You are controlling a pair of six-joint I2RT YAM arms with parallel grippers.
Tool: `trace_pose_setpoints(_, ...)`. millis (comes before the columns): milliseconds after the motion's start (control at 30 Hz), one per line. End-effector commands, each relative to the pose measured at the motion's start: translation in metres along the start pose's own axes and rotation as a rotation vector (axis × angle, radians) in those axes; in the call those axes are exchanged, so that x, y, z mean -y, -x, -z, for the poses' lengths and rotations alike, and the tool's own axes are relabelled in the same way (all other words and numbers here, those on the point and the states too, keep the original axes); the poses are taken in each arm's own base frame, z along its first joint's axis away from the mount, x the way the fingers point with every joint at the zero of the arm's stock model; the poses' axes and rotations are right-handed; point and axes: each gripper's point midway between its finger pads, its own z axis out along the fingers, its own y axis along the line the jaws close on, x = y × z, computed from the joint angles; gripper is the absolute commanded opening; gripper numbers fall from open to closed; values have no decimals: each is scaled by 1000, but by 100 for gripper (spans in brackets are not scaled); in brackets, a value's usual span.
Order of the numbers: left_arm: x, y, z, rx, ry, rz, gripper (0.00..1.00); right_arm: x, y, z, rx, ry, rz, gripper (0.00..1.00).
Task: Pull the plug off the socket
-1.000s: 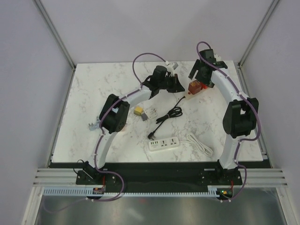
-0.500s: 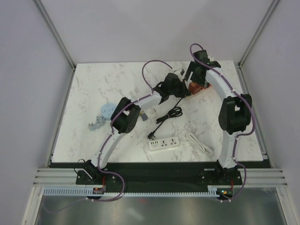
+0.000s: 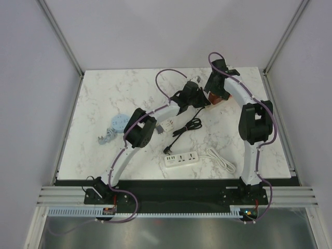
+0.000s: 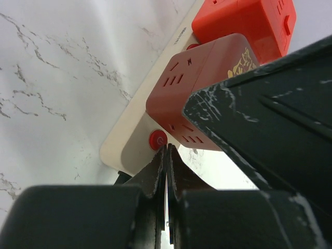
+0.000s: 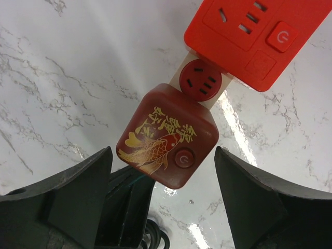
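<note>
A cream power strip (image 4: 129,140) lies at the back of the table with a dark red cube plug (image 5: 166,135) bearing a gold fish and an orange-red cube (image 5: 254,31) stuck into it. My left gripper (image 4: 167,148) is shut and empty, its tips at the strip's near end by its red button (image 4: 157,140). My right gripper (image 5: 166,192) is open above the dark red cube, one finger (image 5: 78,192) on each side, not touching it. In the top view both grippers, left (image 3: 201,101) and right (image 3: 215,92), meet at the red cubes (image 3: 217,99).
A black coiled cable (image 3: 187,126) with its plug (image 3: 168,149) lies mid-table. A white power strip (image 3: 181,159) and white cable (image 3: 220,160) lie near the front. A blue-grey round object (image 3: 118,122) is at the left, a small adapter (image 3: 161,127) beside my left arm.
My left arm has come down and brought its shut gripper to the end of the cream strip. My right gripper has come down over the red cubes.
</note>
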Motion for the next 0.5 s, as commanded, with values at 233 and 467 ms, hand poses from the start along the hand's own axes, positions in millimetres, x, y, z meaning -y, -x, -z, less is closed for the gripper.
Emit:
trace_pose_setpoints(233,-28,-17,-6,-30,121,60,2,0,4,-17,23,-74,-126,80)
trace_pose_setpoints(467,-36,-21,-9,-56,167,79,2,1,2,-25,15,-102,-169,67)
